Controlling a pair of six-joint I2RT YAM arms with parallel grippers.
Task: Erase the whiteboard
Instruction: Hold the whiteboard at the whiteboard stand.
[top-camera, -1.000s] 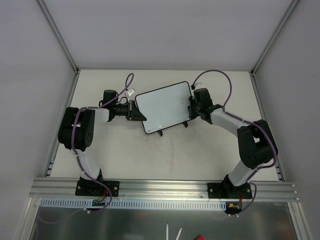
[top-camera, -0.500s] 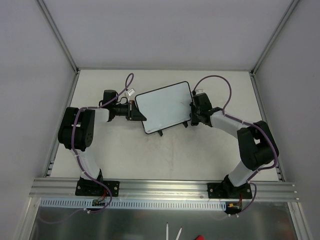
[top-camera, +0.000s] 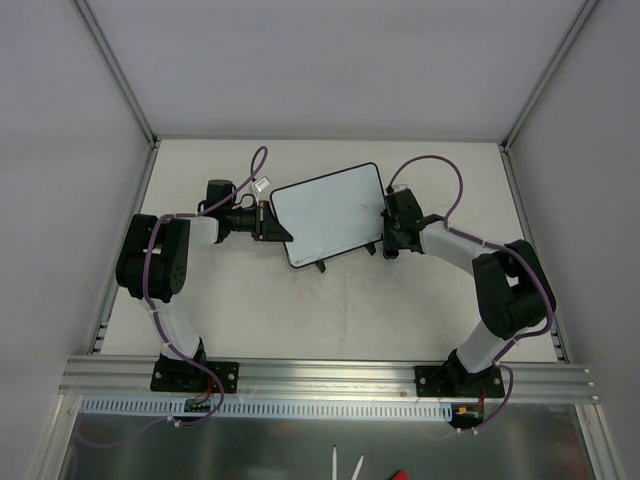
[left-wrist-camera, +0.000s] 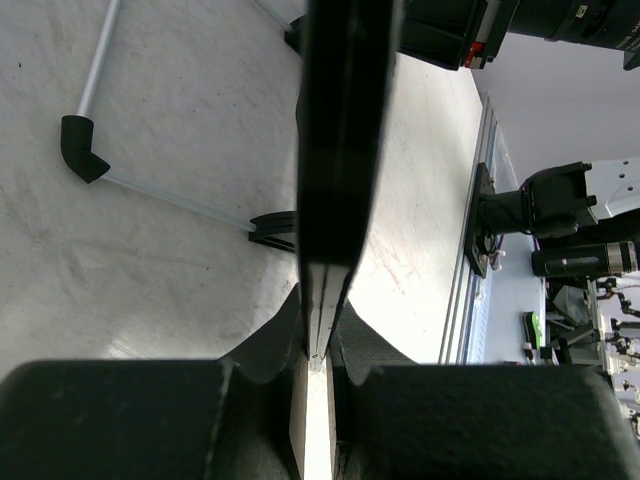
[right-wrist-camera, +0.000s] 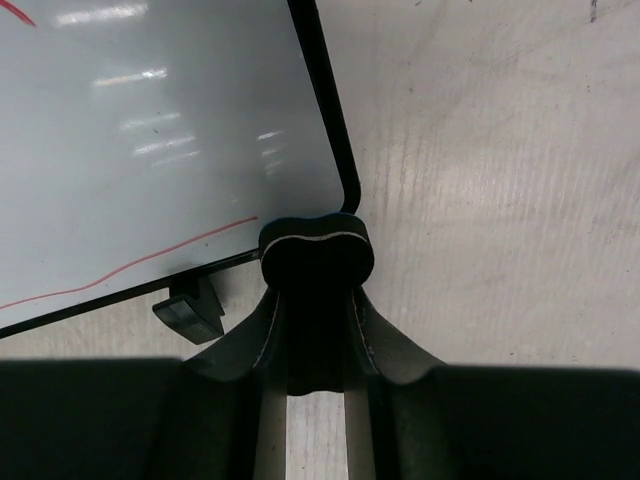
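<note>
The whiteboard (top-camera: 328, 215) stands tilted over the table, its white face to the camera. My left gripper (top-camera: 276, 222) is shut on its left edge; in the left wrist view the board (left-wrist-camera: 335, 150) shows edge-on between the jaws of that gripper (left-wrist-camera: 322, 325). My right gripper (top-camera: 388, 242) is shut on the black bone-shaped eraser (right-wrist-camera: 316, 248), whose end sits at the board's lower right corner, against the black rim. A thin red line (right-wrist-camera: 150, 263) crosses the board's face (right-wrist-camera: 150, 130) near its lower edge. Another red mark (right-wrist-camera: 15, 12) shows at the top left of the right wrist view.
A black foot (right-wrist-camera: 190, 310) sticks out under the board's lower edge, close to the eraser. A black-tipped stand leg (left-wrist-camera: 80, 148) rests on the table behind the board. Aluminium rails (top-camera: 330, 378) run along the near edge, and grey walls close in the table.
My right gripper has slid the eraser down along the board's right side to its lower right corner. The left gripper and the board have stayed still.
</note>
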